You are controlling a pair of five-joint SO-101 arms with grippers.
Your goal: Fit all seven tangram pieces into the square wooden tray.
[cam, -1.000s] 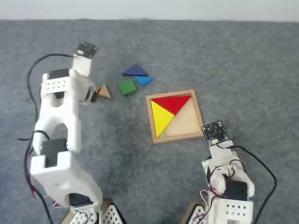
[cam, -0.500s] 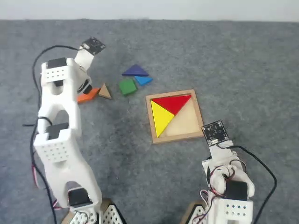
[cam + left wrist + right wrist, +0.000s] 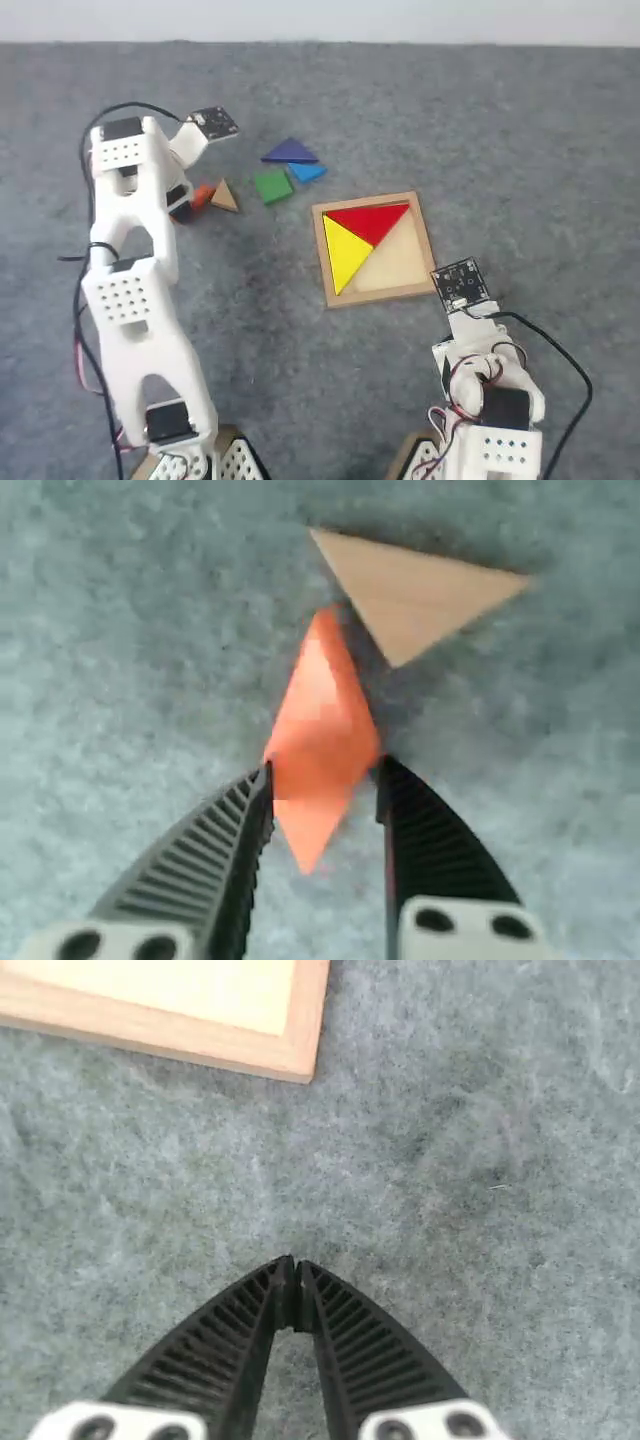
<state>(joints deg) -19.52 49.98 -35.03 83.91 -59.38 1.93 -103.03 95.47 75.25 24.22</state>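
Tangram set, seven pieces, in progress. Square wooden tray [image 3: 424, 262]: two of seven seated, the red triangle [image 3: 372, 220] and the yellow triangle [image 3: 345, 250], edge to edge in the half farther from the right arm; the other half shows bare wood. Outside the tray, on the grey carpet [image 3: 520, 140]: dark blue triangle [image 3: 290, 152], light blue piece [image 3: 307, 172] and green square [image 3: 272, 186], clustered close together; tan triangle [image 3: 415, 590], just beside them; orange piece [image 3: 320, 720], one corner close to the tan triangle. Left gripper [image 3: 322, 770]: jaws pressed against either side of the orange piece, apparently clamping it (whether it is lifted off the carpet cannot be told). Right gripper [image 3: 292, 1265]: fingers closed together, holding nothing, over carpet near the tray's corner. Assessment: under a third complete; five pieces to place, the orange one likely next.
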